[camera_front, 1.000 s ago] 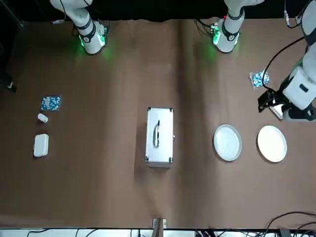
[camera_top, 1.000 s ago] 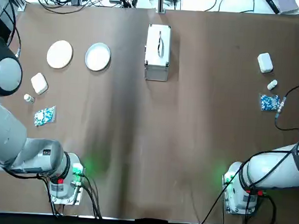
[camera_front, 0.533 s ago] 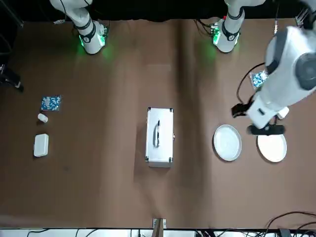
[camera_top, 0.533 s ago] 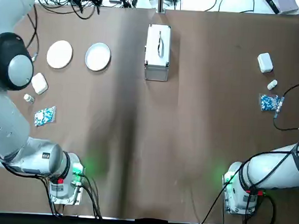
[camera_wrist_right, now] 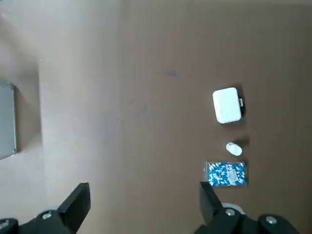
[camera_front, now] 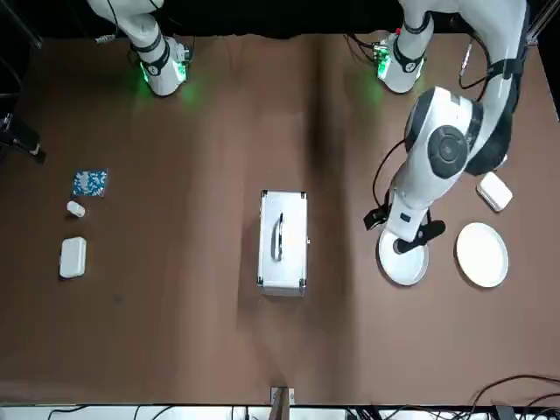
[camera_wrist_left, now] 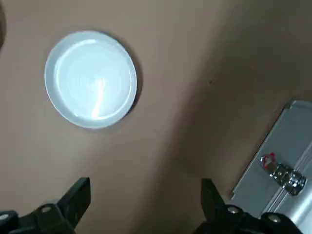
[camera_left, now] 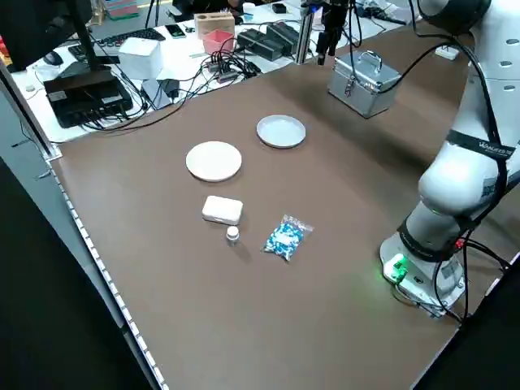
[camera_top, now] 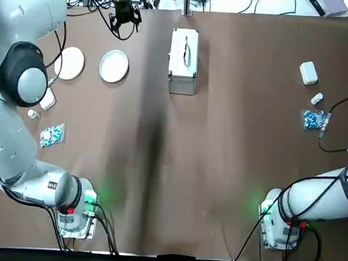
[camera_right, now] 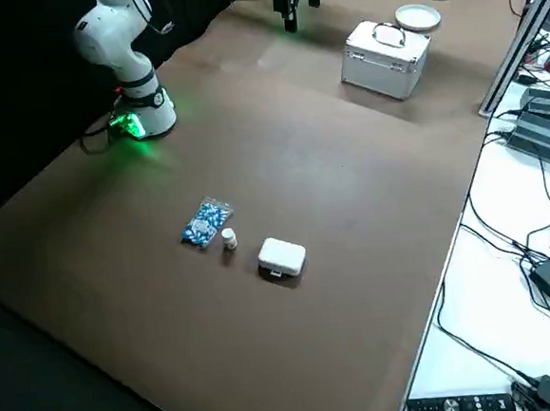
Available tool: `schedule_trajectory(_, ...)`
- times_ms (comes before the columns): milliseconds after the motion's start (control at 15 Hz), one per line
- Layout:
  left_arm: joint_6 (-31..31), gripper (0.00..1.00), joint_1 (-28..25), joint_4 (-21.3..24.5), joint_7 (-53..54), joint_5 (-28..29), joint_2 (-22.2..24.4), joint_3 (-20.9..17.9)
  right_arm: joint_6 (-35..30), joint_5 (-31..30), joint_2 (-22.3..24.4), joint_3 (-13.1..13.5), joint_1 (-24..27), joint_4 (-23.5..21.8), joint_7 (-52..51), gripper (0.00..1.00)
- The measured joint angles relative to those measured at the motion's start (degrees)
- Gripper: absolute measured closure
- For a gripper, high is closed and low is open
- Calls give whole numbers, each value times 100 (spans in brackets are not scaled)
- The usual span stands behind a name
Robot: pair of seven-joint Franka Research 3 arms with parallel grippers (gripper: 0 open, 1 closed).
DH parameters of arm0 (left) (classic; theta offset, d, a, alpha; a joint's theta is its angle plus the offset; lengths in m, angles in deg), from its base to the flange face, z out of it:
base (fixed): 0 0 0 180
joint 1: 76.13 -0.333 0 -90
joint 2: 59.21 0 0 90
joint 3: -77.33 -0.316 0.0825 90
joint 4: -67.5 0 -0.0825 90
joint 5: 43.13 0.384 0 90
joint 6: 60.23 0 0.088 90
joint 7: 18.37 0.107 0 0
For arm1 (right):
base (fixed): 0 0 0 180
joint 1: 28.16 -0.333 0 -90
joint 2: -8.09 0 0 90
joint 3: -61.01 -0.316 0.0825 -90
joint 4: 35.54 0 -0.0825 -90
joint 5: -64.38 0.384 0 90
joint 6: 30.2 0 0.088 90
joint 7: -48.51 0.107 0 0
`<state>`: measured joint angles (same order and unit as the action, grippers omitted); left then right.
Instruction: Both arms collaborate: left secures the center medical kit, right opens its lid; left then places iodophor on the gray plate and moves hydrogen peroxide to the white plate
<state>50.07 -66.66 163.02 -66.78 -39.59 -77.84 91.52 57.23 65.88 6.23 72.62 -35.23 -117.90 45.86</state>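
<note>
The medical kit (camera_top: 183,60) is a silver case standing at the far middle of the table, its lid (camera_front: 281,236) shut with the handle on top. The iodophor and hydrogen peroxide are out of view. To the kit's left lie the gray plate (camera_top: 114,66) and, further left, the white plate (camera_top: 69,62). My left gripper (camera_top: 125,12) hangs open and empty just beyond the gray plate (camera_wrist_left: 90,79), with the kit's corner (camera_wrist_left: 278,165) off to one side. Well above the table, my right gripper (camera_wrist_right: 144,204) is open and empty.
On the right side lie a white box (camera_top: 308,72), a small vial (camera_top: 316,99) and a blue pill packet (camera_top: 313,119). A matching box (camera_top: 45,96), vial (camera_top: 33,115) and packet (camera_top: 51,135) lie on the left. Cables run along the far edge.
My left arm has swung from the table's left edge over the plates toward the kit. The right arm has not moved, and the kit stays shut.
</note>
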Motion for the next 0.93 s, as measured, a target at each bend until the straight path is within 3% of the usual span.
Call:
schedule_trajectory(400, 496, 0, 43, 108, -1943, -288, -356, 112, 8, -31, 0, 45, 14, 0, 3, 1)
schedule_trajectory(667, 532, 0, 309, -18, -2507, -296, -748, 129, 13, -33, 0, 40, -1, -1, 3, 1)
schedule_trajectory(933, 531, 0, 375, -240, -4386, -296, -1115, 125, 31, -33, 0, 17, -30, 0, 3, 1)
